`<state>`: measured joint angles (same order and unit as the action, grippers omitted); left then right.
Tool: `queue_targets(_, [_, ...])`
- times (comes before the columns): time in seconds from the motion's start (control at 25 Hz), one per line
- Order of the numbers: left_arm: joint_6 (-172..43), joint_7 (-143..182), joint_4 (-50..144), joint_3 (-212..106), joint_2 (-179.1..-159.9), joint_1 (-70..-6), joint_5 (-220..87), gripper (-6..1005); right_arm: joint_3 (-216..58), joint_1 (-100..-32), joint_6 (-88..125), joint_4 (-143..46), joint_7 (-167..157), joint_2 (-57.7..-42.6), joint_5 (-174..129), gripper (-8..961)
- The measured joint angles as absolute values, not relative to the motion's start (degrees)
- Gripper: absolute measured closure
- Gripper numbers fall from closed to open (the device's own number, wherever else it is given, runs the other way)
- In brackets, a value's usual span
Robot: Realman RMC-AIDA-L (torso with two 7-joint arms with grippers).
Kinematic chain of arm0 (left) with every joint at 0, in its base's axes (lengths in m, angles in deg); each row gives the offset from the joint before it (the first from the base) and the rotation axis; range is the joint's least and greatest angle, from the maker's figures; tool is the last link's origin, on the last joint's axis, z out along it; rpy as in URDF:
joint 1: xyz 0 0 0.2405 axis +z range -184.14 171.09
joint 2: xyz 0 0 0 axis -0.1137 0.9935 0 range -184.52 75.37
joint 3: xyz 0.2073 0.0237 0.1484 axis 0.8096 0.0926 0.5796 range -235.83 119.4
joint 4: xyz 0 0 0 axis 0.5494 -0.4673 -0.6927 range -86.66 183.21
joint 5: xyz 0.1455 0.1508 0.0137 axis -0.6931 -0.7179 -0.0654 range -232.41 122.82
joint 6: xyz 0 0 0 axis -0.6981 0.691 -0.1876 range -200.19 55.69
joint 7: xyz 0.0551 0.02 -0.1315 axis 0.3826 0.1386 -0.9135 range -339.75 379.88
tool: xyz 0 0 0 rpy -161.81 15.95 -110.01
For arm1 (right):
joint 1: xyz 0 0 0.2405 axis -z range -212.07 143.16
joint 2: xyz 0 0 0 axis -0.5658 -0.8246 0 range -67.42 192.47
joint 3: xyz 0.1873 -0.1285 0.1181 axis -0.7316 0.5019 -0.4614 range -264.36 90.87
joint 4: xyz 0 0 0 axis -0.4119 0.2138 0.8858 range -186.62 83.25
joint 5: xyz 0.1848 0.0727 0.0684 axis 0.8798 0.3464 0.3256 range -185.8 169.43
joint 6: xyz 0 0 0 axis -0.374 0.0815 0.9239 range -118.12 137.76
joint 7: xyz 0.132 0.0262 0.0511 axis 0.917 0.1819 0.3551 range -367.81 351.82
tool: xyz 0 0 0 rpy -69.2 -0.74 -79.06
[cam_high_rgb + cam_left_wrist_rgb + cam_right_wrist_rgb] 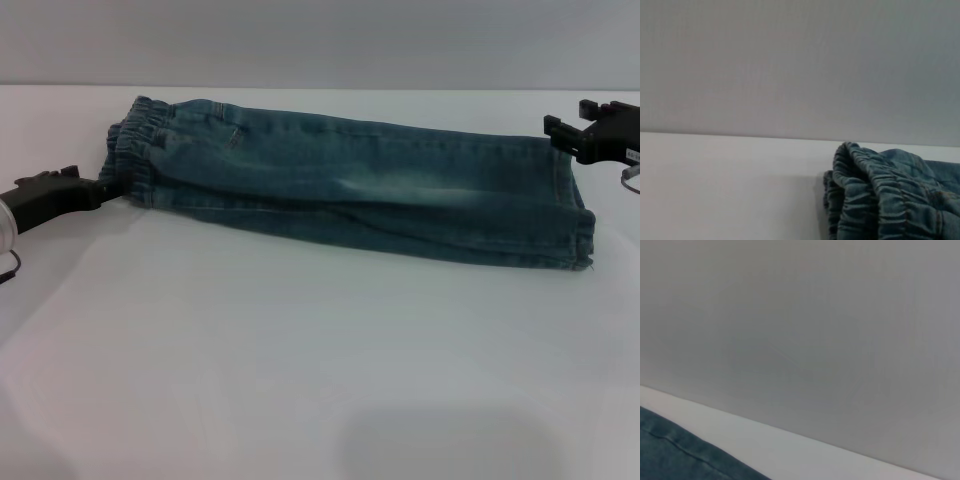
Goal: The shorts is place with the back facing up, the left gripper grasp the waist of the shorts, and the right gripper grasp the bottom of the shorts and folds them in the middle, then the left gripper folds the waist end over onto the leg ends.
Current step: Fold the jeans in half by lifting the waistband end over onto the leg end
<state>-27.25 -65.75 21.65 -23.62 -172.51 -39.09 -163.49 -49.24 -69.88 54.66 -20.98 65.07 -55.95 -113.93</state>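
- While the shorts (350, 190) lie folded lengthwise across the far table (300, 380), waist (135, 150) left.
- Left gripper (92, 190): at waist; finger state: cannot tell; thick elastic may slip.
- Right gripper (570, 130): beside leg ends (580, 225), fingers apart, empty.

A bare test-bench setting was suggested — only a plain white table (300, 380) and a blank grey wall (320, 40) were shown.

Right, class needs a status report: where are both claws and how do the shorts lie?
Left claw at the waist. Right claw beside the leg ends. Shorts folded lengthwise, flat on the table. Nothing in the way.
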Motion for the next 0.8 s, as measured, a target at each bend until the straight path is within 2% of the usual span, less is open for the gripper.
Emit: queue_targets(0.8, [-32.41, -62.38, 26.65, -23.55, -172.61, -42.88, -162.88, 155, -49.79, -68.61, 58.88, -20.59, 64.95, -55.58, -113.74, 435])
